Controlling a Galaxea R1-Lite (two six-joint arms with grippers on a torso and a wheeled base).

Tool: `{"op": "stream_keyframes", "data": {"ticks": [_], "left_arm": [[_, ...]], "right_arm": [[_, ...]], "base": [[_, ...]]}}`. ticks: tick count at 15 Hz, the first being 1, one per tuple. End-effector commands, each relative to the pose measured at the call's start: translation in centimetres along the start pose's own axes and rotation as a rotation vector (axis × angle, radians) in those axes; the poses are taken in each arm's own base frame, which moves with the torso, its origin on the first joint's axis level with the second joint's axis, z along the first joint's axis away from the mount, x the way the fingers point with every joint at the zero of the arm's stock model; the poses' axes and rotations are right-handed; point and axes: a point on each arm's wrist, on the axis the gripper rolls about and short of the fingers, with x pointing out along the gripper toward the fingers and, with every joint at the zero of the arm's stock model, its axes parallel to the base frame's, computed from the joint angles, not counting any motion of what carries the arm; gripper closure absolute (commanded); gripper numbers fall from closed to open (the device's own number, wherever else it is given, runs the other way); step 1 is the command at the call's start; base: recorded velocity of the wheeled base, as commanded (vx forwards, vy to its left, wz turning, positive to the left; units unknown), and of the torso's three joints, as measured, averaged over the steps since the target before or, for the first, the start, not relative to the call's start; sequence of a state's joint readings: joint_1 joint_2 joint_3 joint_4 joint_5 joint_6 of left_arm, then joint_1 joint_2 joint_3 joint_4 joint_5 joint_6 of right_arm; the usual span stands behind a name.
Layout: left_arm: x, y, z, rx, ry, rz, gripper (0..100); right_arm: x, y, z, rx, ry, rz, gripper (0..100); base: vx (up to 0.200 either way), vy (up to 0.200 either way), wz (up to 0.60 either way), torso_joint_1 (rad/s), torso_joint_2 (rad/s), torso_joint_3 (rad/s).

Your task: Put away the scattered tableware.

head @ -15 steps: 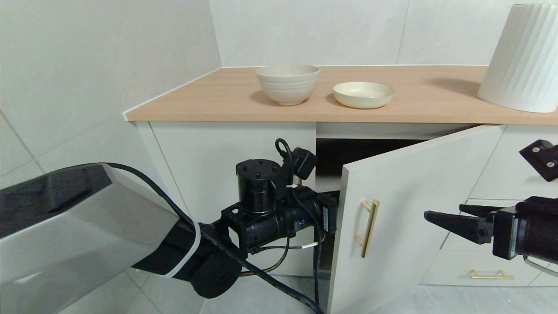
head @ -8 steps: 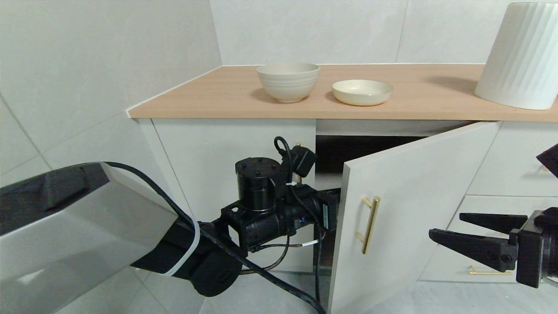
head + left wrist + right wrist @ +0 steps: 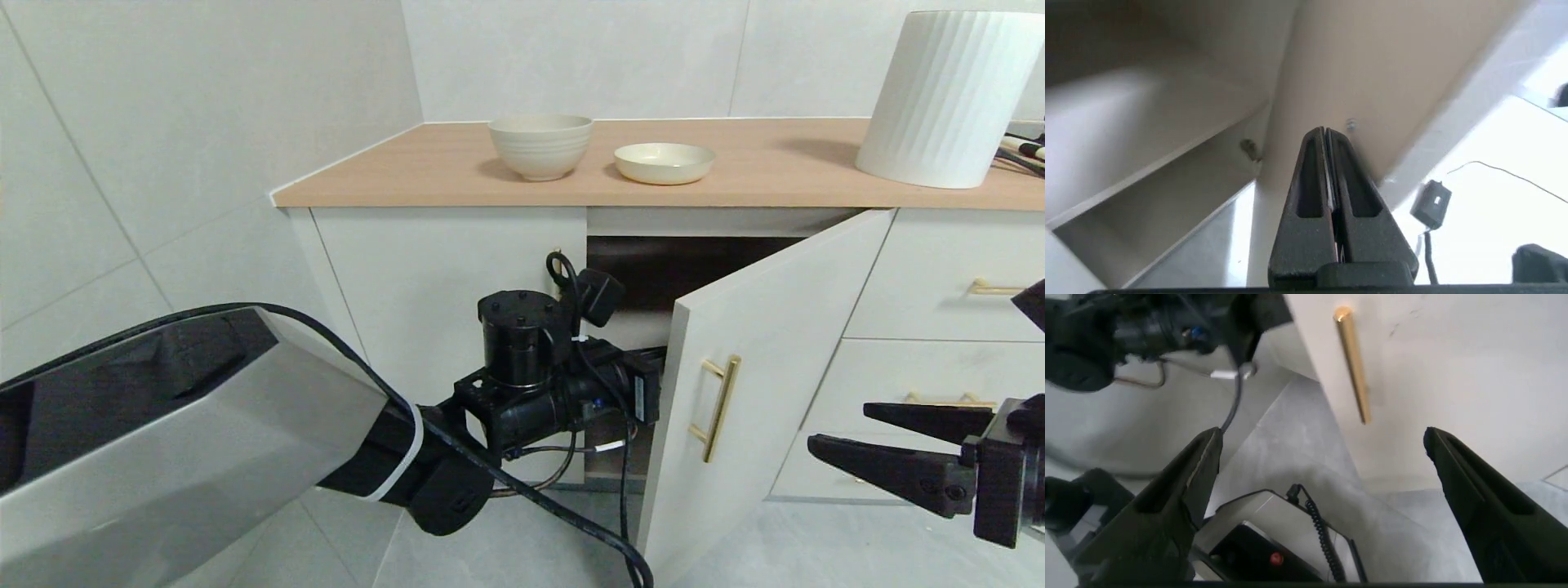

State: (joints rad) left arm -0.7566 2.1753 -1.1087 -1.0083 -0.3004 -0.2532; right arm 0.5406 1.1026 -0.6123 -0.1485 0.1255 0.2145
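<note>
Head view: bowl (image 3: pixel 540 145) and shallow dish (image 3: pixel 664 162) sit side by side on the countertop (image 3: pixel 392 175), near each other but not touching, neither picked up yet. They are the tableware to store. Below them the cabinet door (image 3: pixel 775 327) stands partly swung out, dark opening behind it, likely opened so the dishes can go inside. The left arm (image 3: pixel 531 392) is low and level, wrist pointing into the gap at the door's free edge, its tip hidden behind that edge. This looks like a push from inside to widen the door. The right gripper (image 3: pixel 838 425) is low in front of the drawers, fingers spread wide, holding nothing, pointing sideways toward the door's gold handle (image 3: pixel 718 407) but well apart from it. A white ribbed container (image 3: pixel 939 98) stands further right on the counter.

Left wrist view: the left gripper (image 3: pixel 1327 188) has its fingers pressed flat together with nothing between them, so it probably works as a blunt pusher. It points at a pale panel inside the opening, with the cabinet's shelf off to one side. I cannot tell whether it touches the panel.

Right wrist view: both right fingers frame the scene, wide apart and empty. The handle runs along the door face ahead of them. The arm sits clear, probably waiting so it does not block the swing.
</note>
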Motion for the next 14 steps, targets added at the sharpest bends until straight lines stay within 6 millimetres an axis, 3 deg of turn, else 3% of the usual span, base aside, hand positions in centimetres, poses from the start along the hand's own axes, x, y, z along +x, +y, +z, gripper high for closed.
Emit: {"op": "stream_keyframes", "data": {"ticks": [1,4,7,14], "left_arm": [[0.6,0.2,-0.3,-0.002,0.006,0.002,100],[1.0,0.2,0.0,-0.013,0.042,0.009,100],[1.7,0.4,0.5,-0.013,0.043,0.011,100],[4.0,0.7,0.2,-0.011,0.032,0.05,100]], "right_arm": [[0.0,0.0,0.0,0.0,0.001,0.001,0],[0.0,0.0,0.0,0.0,-0.001,0.001,0],[0.0,0.0,0.0,0.0,-0.001,0.001,0],[-0.3,0.1,0.1,-0.002,-0.012,0.005,0]], "base": [[0.0,0.0,0.0,0.0,0.0,0.0],[0.0,0.0,0.0,0.0,0.0,0.0],[-0.2,0.0,0.0,0.009,0.01,-0.001],[0.0,0.0,0.0,0.0,0.0,0.0]]}}
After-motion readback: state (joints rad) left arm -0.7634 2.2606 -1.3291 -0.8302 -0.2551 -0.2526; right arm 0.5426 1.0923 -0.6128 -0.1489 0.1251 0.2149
